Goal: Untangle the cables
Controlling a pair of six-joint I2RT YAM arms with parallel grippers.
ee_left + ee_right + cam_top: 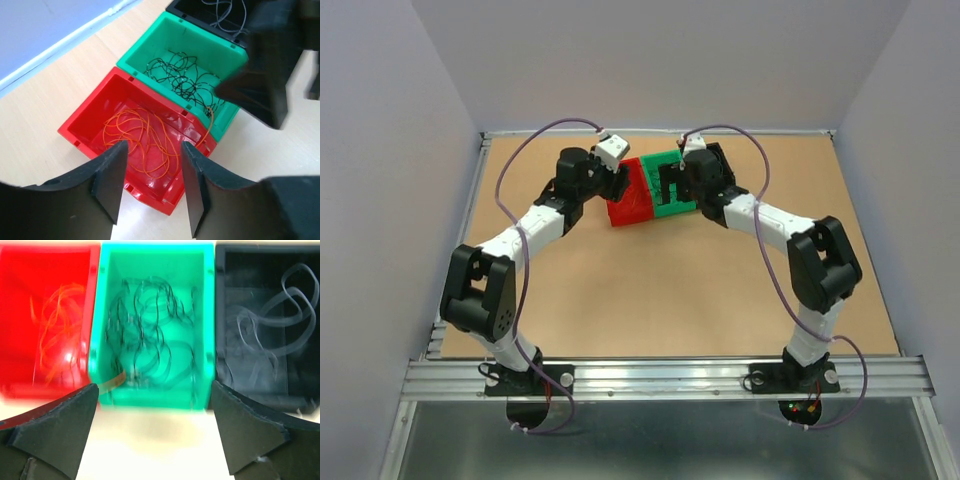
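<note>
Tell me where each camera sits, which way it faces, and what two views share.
Top external: above and behind the bases, looking down on the table; left arm and right arm show.
Left wrist: on its arm, angled down into the red bin; left gripper open in front.
Right wrist: on its arm, facing the green bin squarely; right gripper open below.
Shared: both wrist views hold red bin, green bin and black bin.

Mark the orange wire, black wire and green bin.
orange wire (140, 142), left wrist view, middle of the loops.
black wire (187, 82), left wrist view, middle of the tangle.
green bin (141, 41), left wrist view, left rim.
</note>
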